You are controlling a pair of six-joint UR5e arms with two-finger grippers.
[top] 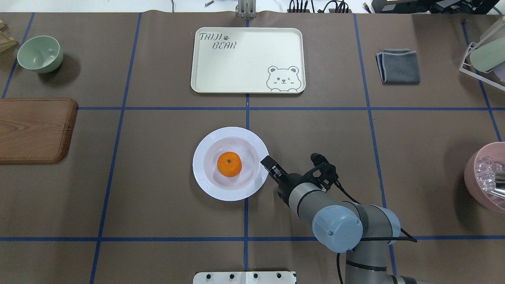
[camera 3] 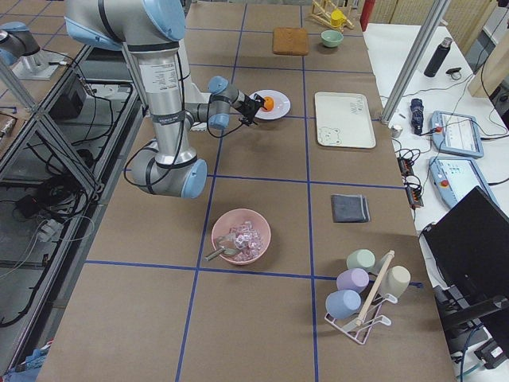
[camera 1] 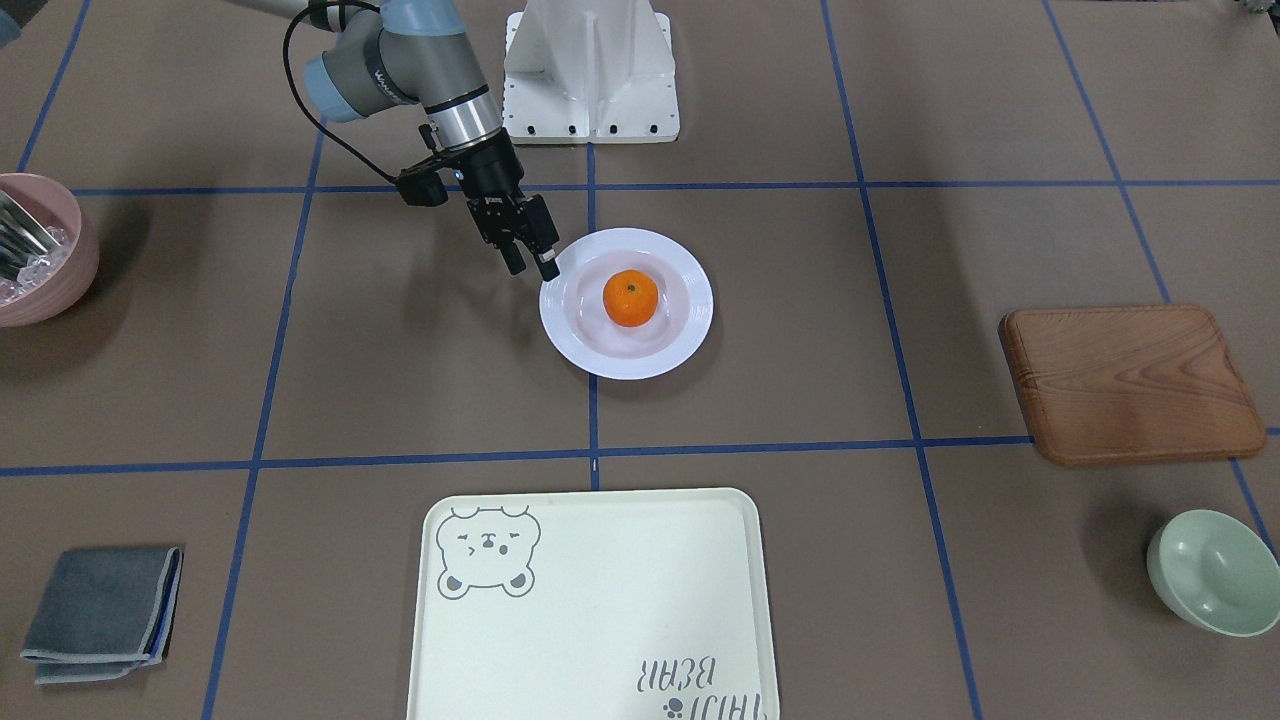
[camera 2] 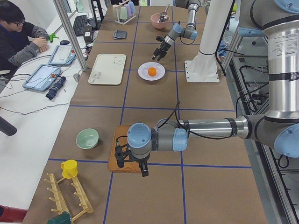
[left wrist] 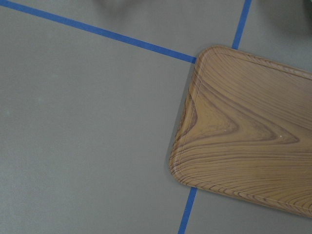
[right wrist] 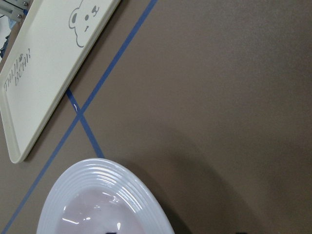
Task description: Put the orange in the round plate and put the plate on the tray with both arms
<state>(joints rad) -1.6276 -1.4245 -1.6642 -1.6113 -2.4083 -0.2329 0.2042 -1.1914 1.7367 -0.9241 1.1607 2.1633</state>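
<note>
— How does the orange (camera 1: 630,298) look, and where is it?
— It is small, bright and glossy, with a green stem dot on top. It sits in the middle of the round plate (camera 1: 690,325), white with a ridged rim, at the centre of the front-facing view. The tray (camera 1: 600,610), cream with a grey bear face and lettering, lies at bottom centre, well apart from the plate.
— And the grippers?
— The right gripper (camera 1: 532,268) has its fingers parted, one fingertip at the plate's rim on the frame's left side. The left gripper (camera 2: 142,170) hangs over the near edge of the wooden board (camera 2: 120,133) in the left side view. Its fingers are parted wide.
— The surface?
— A brown table cover (camera 1: 400,330) with a blue tape grid. There is a green bowl (camera 1: 1215,570) lower right, a pink bowl (camera 1: 45,250) at the left edge and a folded grey cloth (camera 1: 100,600) lower left. A person (camera 2: 18,37) sits at a side desk, upper left of the left side view.
</note>
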